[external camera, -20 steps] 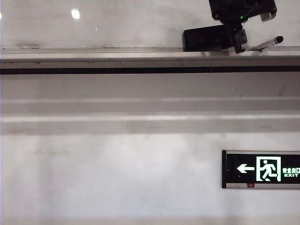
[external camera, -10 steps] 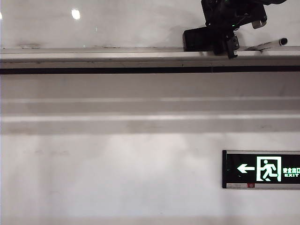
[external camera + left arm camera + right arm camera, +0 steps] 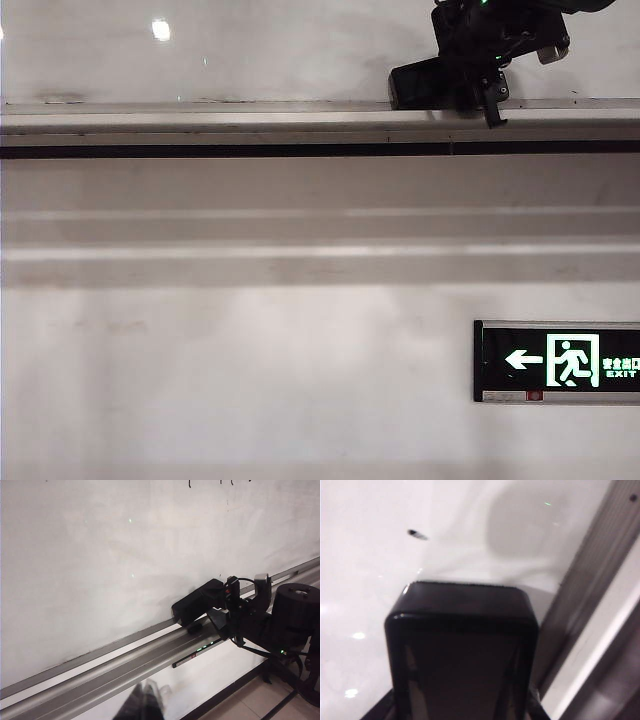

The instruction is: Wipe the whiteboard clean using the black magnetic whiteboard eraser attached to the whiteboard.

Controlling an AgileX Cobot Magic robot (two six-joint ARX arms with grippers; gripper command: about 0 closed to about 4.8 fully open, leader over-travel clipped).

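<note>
The whiteboard fills the top strip of the exterior view, with a long metal tray running along its lower edge and a round light reflection at upper left. At the upper right of that view the eraser sits against the board just above the tray, and the right gripper is at the eraser's right end, its fingers on either side of the block; whether they press on it or stand slightly off I cannot tell. In the left wrist view the eraser lies against the board above the tray, with the right gripper around its near end. The right wrist view shows the eraser close up, between the fingers. The left gripper is only a dark blur at the bottom edge; its opening cannot be told. An exit sign hangs on the wall at lower right.
</note>
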